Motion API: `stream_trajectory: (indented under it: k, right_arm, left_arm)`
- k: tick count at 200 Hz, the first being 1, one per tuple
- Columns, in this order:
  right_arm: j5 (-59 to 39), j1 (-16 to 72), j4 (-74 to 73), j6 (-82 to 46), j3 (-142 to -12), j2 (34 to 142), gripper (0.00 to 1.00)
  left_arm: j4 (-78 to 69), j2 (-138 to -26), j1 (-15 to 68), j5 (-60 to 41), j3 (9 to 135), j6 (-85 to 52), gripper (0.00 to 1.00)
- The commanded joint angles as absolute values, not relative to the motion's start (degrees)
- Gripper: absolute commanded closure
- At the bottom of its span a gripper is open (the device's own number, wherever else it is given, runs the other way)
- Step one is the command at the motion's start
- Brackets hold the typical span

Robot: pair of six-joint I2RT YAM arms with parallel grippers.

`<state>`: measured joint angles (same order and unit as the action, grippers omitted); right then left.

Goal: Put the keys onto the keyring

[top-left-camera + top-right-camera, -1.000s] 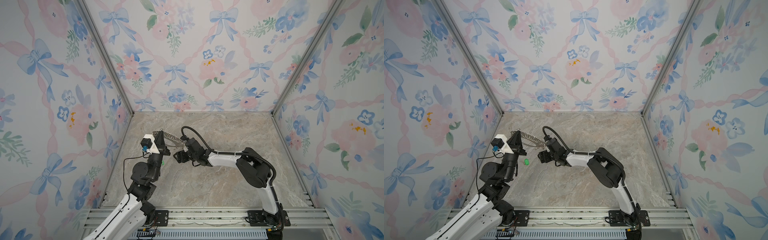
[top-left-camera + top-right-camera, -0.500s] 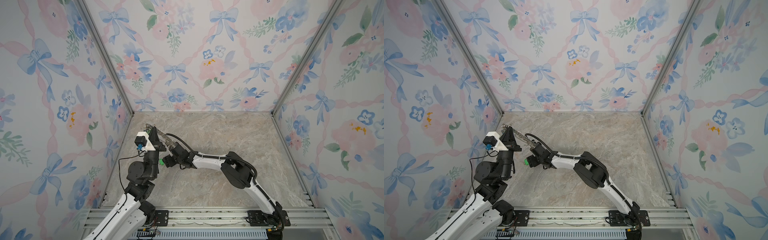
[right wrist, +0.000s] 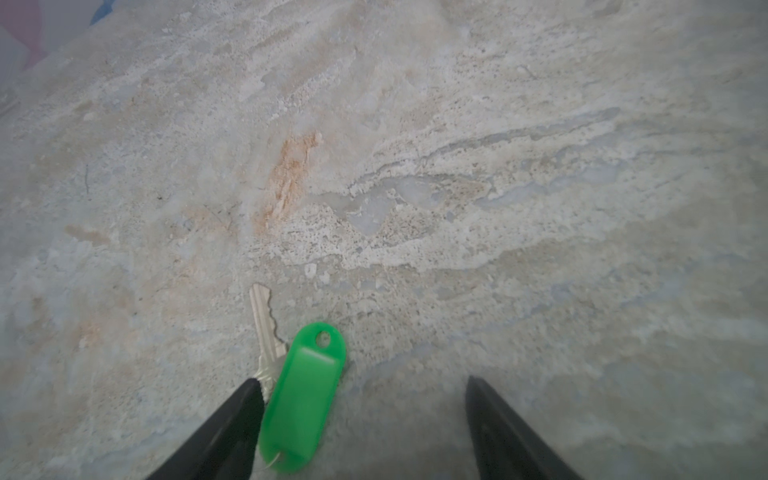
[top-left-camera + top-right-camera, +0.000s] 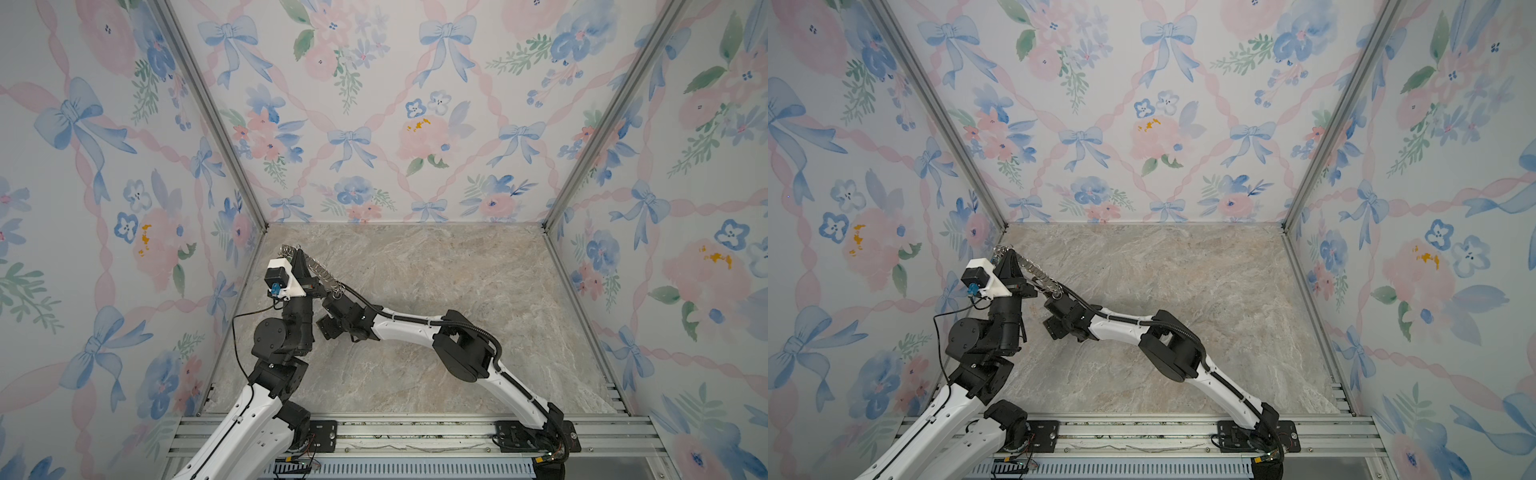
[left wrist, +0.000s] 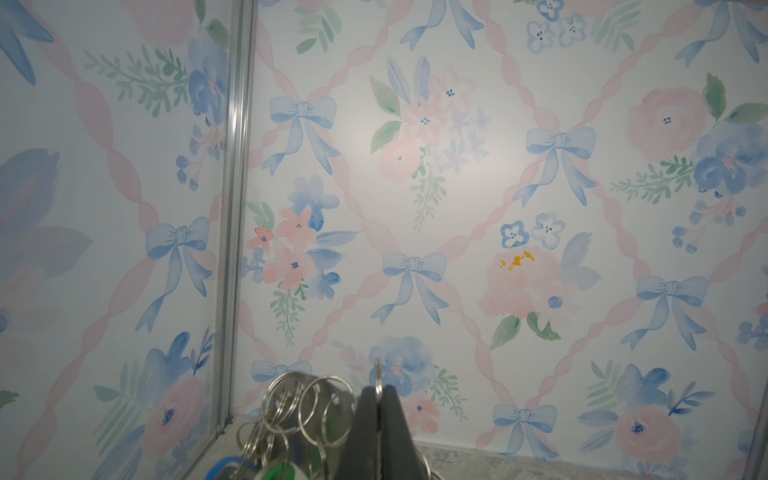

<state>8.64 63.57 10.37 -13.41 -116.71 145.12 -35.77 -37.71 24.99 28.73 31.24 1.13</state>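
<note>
My left gripper (image 5: 378,409) is shut on the edge of the keyring (image 5: 377,372), holding it up near the back left corner. Its wire rings (image 5: 291,399) hang beside the fingers, and a green tag (image 5: 276,469) and a blue tag (image 5: 226,464) dangle from them. In both top views the keyring (image 4: 322,274) (image 4: 1040,272) looks like a chain running from the left gripper (image 4: 296,254). My right gripper (image 3: 362,380) is open, low over the floor. A silver key (image 3: 262,320) with a green tag (image 3: 305,395) lies flat between its fingers, next to one fingertip (image 3: 245,399). Other keys are out of view.
The stone floor (image 4: 436,270) is walled on three sides by floral panels. The left wall's metal corner post (image 5: 232,208) stands close to the held keyring. The right arm's elbow (image 4: 461,353) sits mid-floor, and the mounting rail (image 4: 395,432) runs along the front.
My left gripper carried the keyring left and towards the back. My right gripper swung left and lowered over the green-tagged key, which the top views no longer show.
</note>
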Motion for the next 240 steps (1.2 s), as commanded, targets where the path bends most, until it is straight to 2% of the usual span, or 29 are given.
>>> stream_trajectory:
  k: [1,46,156,199,240]
  right_arm:
    - [11.23,65.06,17.52,-10.30,-117.89,148.29,0.22]
    - [11.91,64.51,13.57,-11.76,-108.35,142.95,0.24]
    - [16.52,56.58,3.49,-20.79,-66.96,115.71,0.29]
    - [13.78,48.93,1.85,-25.39,-52.96,103.67,0.29]
    - [10.84,45.05,2.19,-24.87,-49.84,97.26,0.31]
  left_arm:
    - [-37.65,-37.53,24.35,29.18,33.16,2.10,1.00]
    - [-37.62,-36.32,24.00,30.71,32.96,3.09,1.00]
    - [-37.64,-38.17,23.82,29.95,31.30,1.13,1.00]
    - [-36.91,-42.24,23.86,21.66,29.92,-2.02,1.00]
    - [-35.87,-48.47,23.91,11.00,28.85,-5.90,1.00]
